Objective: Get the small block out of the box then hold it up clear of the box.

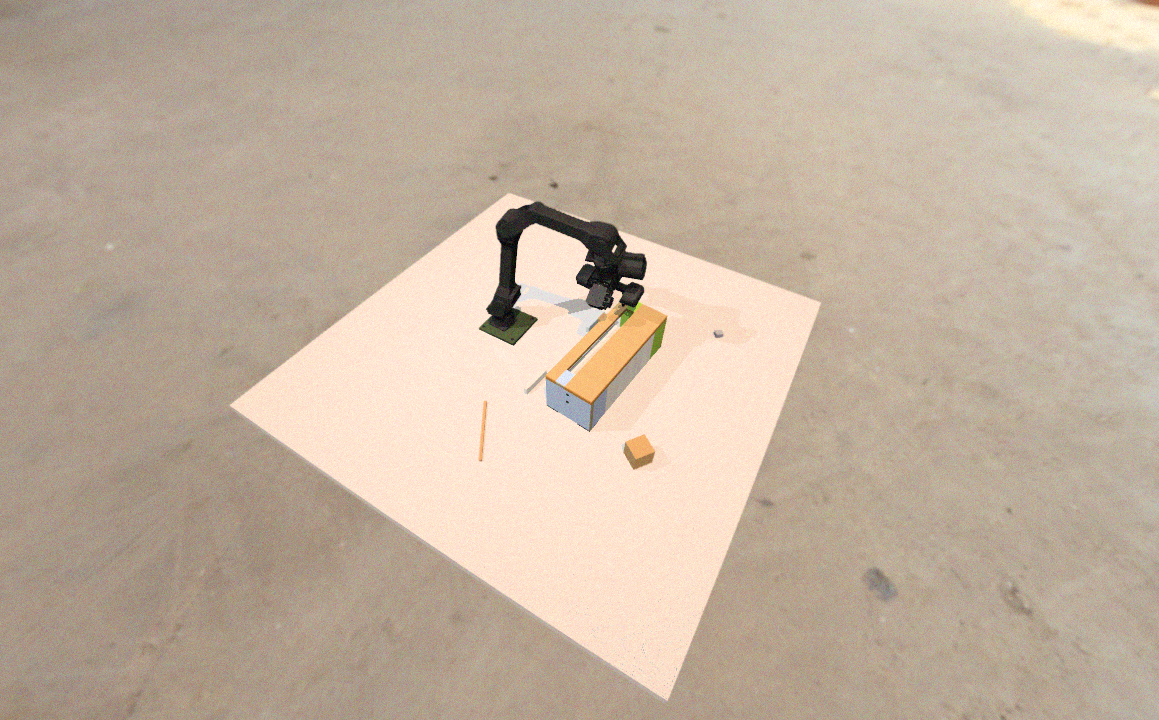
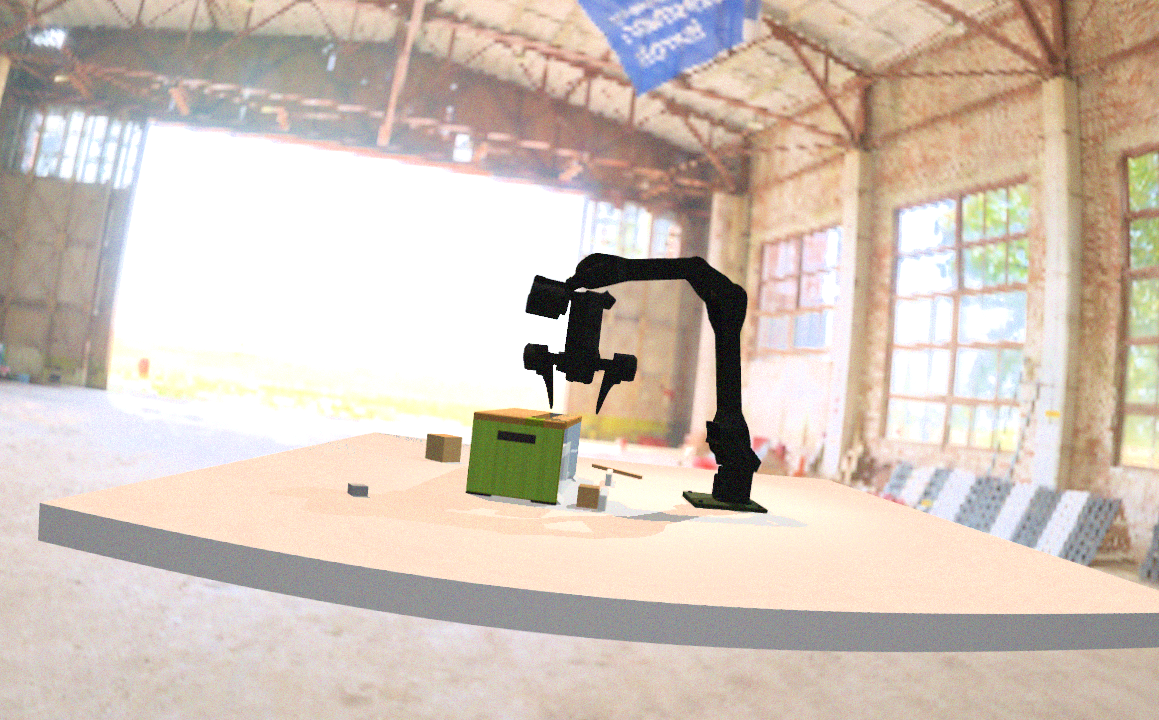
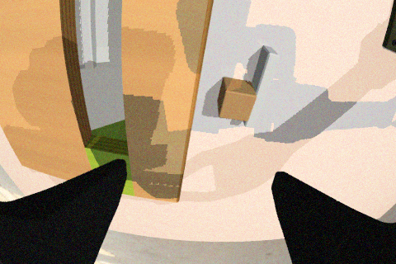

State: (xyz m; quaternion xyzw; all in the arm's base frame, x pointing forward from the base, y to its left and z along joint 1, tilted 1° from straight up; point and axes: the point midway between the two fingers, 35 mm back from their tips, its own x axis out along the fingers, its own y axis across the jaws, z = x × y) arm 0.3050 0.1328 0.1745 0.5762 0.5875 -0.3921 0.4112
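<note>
A small brown block is out of the box, on the table beside the box's arm-facing long side, near the green end. It is not clearly visible in the top view. The box stands upright with an orange slotted top and a green end panel. My gripper is open and empty, pointing down. Its fingertips are just above box-top height, one over the green end of the slot and the other past the box's edge on the block's side.
A grey bar lies by the block; whether they touch is unclear. A pale rod lies near the box's blue end. An orange stick, a larger tan cube and a small grey block lie farther off.
</note>
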